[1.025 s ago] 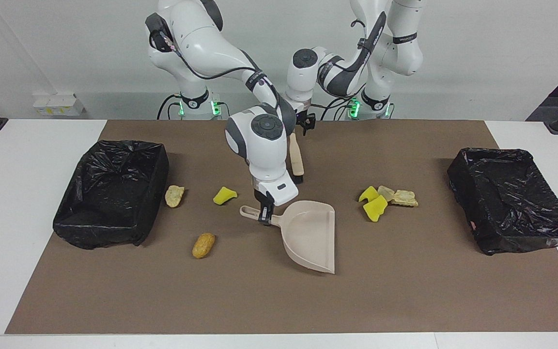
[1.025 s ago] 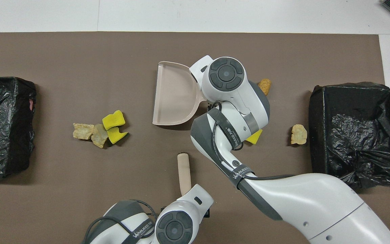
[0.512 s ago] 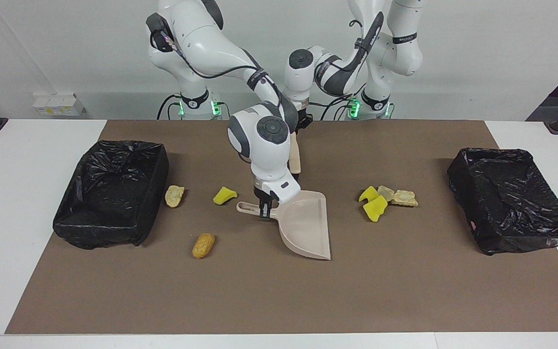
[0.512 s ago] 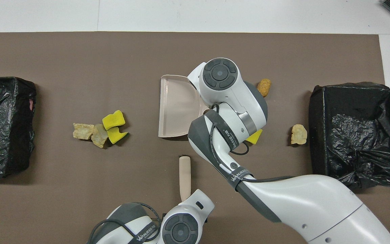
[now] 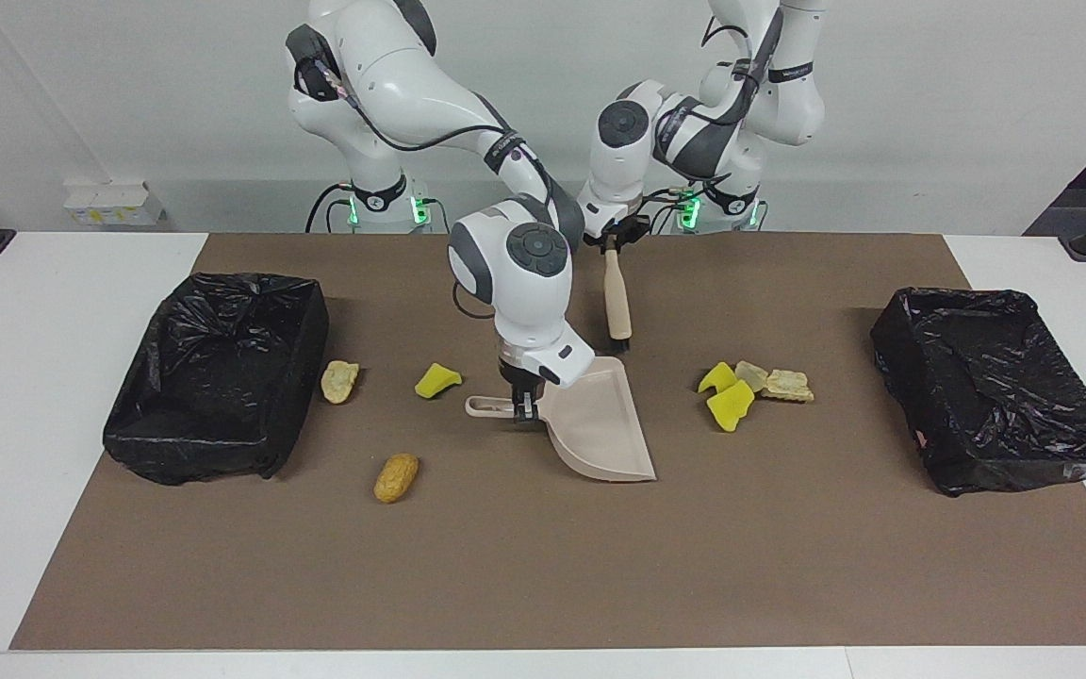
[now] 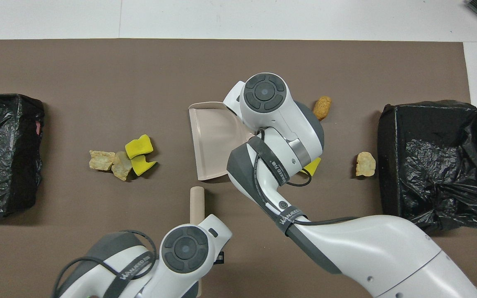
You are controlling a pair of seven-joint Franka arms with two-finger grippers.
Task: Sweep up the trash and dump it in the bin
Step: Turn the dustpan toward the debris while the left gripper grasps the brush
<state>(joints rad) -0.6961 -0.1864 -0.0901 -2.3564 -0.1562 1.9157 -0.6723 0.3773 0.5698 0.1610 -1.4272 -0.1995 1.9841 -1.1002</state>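
Facing view first, starting nearest the robots: the left gripper [image 5: 615,240] is clamped on the top of the brush [image 5: 616,306], which hangs upright with its bristle end low over the brown mat [image 5: 543,585], just on the robots' side of the dustpan [image 5: 604,434]. The right gripper [image 5: 524,407] is closed on the dustpan's handle, the pan's mouth facing the left arm's end of the worktop [image 5: 53,471]. Four pieces of trash [image 5: 752,389] lie clustered in front of that mouth with bare mat between. Three more scraps lie toward the right arm's end: a yellow one [image 5: 436,380], a beige one [image 5: 339,381] by the black bin [image 5: 218,372] and, farther out, a golden-brown one [image 5: 396,476]. A second bin [image 5: 991,387] sits at the left arm's end. Farthest out, a broad strip of mat runs to its edge. Since a second ago, the brush has shifted toward the cluster and the pan has turned and drawn in.
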